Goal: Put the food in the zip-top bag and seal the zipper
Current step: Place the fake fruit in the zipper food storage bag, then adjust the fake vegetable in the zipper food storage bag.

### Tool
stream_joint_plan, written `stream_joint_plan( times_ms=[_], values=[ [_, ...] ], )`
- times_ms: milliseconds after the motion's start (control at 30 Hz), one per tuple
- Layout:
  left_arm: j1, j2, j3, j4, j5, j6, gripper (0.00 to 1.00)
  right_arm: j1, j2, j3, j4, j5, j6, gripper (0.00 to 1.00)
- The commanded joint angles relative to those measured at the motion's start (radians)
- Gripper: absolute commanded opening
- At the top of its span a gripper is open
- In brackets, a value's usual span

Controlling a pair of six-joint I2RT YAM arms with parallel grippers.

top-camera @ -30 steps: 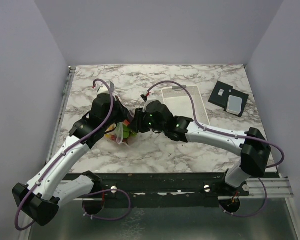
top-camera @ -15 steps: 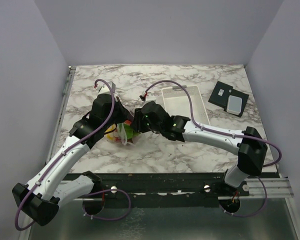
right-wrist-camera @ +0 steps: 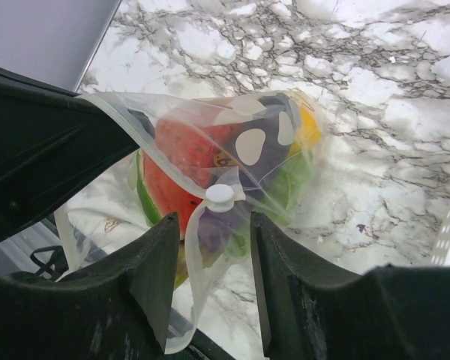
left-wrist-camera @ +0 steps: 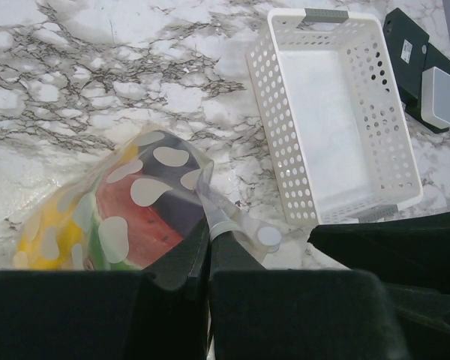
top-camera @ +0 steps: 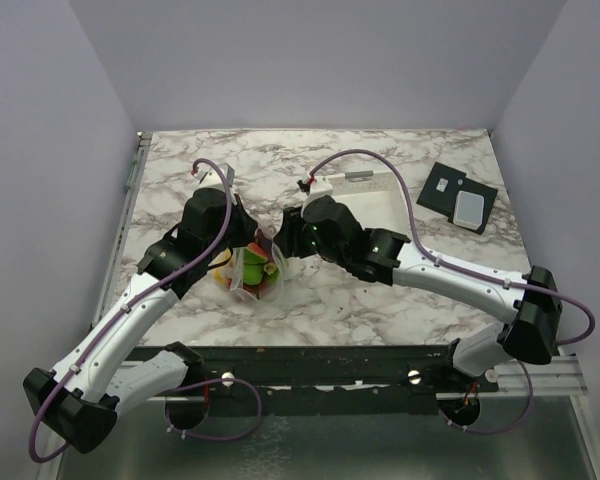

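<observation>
The zip-top bag (top-camera: 250, 273) hangs just above the marble between both arms, with the food (right-wrist-camera: 181, 174) inside: watermelon slice, purple, yellow and green pieces. My left gripper (left-wrist-camera: 208, 234) is shut on the bag's mouth edge by the zipper (left-wrist-camera: 212, 210); in the top view the left gripper (top-camera: 246, 240) sits above the bag. My right gripper (right-wrist-camera: 214, 225) is open, its fingers (right-wrist-camera: 156, 262) standing either side of the bag's loose flap and the white slider button (right-wrist-camera: 220, 194) without pinching them. From above, the right gripper (top-camera: 283, 246) is at the bag's right side.
A white perforated basket (left-wrist-camera: 281, 142) stands empty behind the bag, partly covered by the right arm in the top view, where much of the basket's floor and its far rim (top-camera: 365, 178) show. A black device (top-camera: 458, 198) lies at the back right.
My right gripper's jaws have spread apart off the bag's flap and the right arm's elbow has swung out to the right. The left gripper still pinches the bag edge.
</observation>
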Motion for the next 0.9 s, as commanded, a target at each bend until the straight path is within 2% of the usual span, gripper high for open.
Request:
stream_joint_plan(
  times_ms=[0, 200, 300, 467, 600, 867],
  values=[
    [-0.005, -0.014, 0.019, 0.013, 0.043, 0.037, 0.0, 0.005, -0.038, -0.009, -0.061, 0.003, -0.079, 0.48],
    [-0.004, -0.002, 0.028, -0.005, 0.056, 0.05, 0.0, 0.005, -0.119, -0.041, -0.054, -0.205, -0.177, 0.45],
    [-0.004, 0.006, 0.031, -0.008, 0.06, 0.052, 0.0, 0.005, -0.154, -0.058, -0.071, -0.264, -0.191, 0.41],
    [-0.004, 0.016, 0.031, -0.008, 0.057, 0.046, 0.0, 0.017, -0.174, -0.08, -0.088, -0.322, -0.193, 0.41],
    [-0.005, 0.025, 0.034, -0.008, 0.057, 0.039, 0.0, 0.049, -0.143, -0.076, -0.106, -0.32, -0.195, 0.4],
    [-0.005, 0.026, 0.037, -0.008, 0.055, 0.039, 0.0, 0.072, -0.058, -0.047, -0.145, -0.222, -0.168, 0.4]
  ],
)
